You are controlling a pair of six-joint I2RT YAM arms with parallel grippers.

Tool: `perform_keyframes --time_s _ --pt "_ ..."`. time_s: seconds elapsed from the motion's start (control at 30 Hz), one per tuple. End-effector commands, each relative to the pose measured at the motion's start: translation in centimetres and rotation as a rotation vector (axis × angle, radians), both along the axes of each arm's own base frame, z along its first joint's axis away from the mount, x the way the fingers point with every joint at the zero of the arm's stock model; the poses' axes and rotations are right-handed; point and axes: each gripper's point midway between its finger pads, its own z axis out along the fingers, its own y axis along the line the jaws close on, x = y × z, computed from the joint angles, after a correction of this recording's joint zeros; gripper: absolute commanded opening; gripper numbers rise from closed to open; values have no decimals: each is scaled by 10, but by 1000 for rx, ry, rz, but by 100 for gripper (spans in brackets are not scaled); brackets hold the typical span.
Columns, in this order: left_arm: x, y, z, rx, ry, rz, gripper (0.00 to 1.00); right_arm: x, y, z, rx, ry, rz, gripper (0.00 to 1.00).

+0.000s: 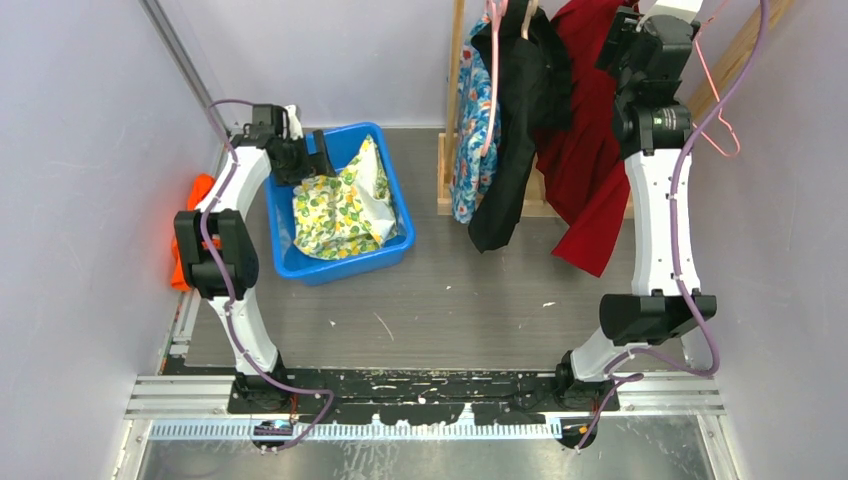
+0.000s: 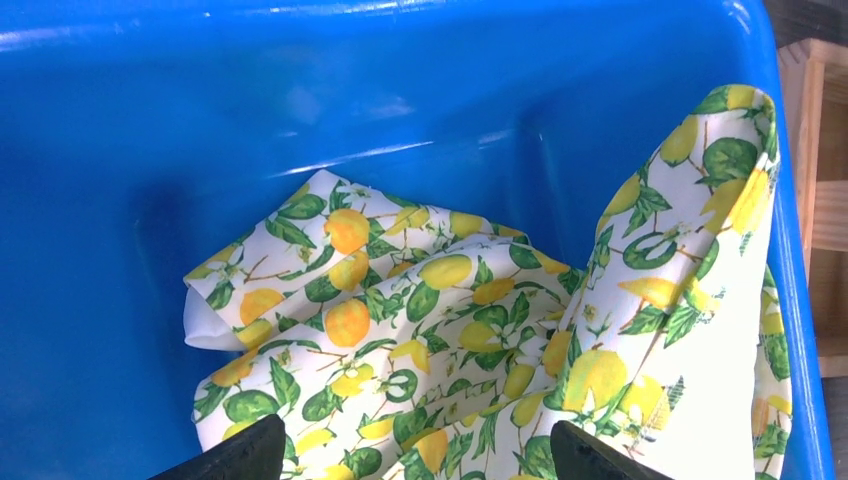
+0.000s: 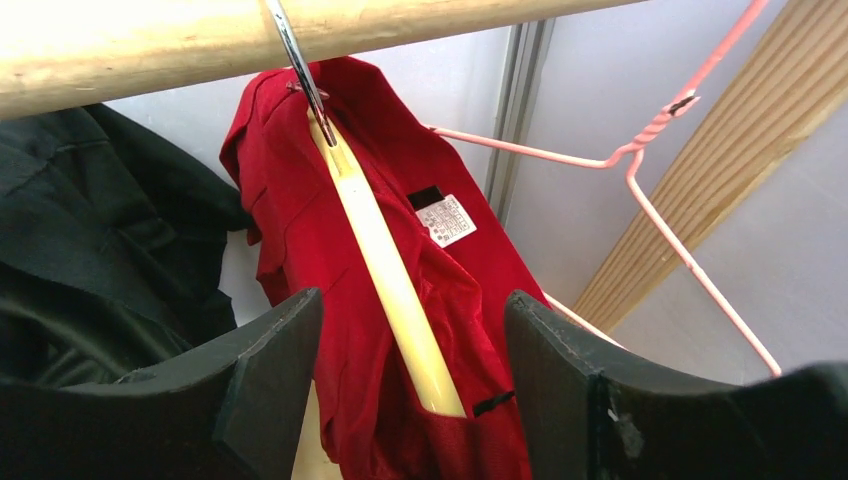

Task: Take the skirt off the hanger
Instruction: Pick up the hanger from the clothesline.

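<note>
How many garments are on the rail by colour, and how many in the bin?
Red garment: 1
Black garment: 1
Blue floral garment: 1
Lemon-print garment, in the blue bin: 1
Total: 4

We saw the red skirt [image 3: 290, 230] draped over its cream hanger [image 3: 393, 280], which hung by a metal hook from the wooden rod [image 3: 200, 50].
</note>
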Motion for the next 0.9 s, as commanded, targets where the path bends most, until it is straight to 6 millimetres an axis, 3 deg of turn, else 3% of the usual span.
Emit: perform_keyframes --time_s 0.0,0.2,0.37,0.5,0.67,0.87 --pt "20 2 26 -25 -96 3 100 10 3 8 9 -21 6 72" --pt "21 12 32 -17 -104 18 99 33 0 -1 13 -13 -13 72" --pt "19 26 29 -7 -92 41 100 38 -6 -15 17 -3 -52 68" --pt "18 32 27 -12 -87 52 99 35 -9 -17 16 -28 -68 48" --pt "19 32 27 -22 -88 52 100 33 -8 -11 25 -78 -62 1" --pt "18 30 30 -33 -97 51 99 32 -2 1 58 -137 -34 1"
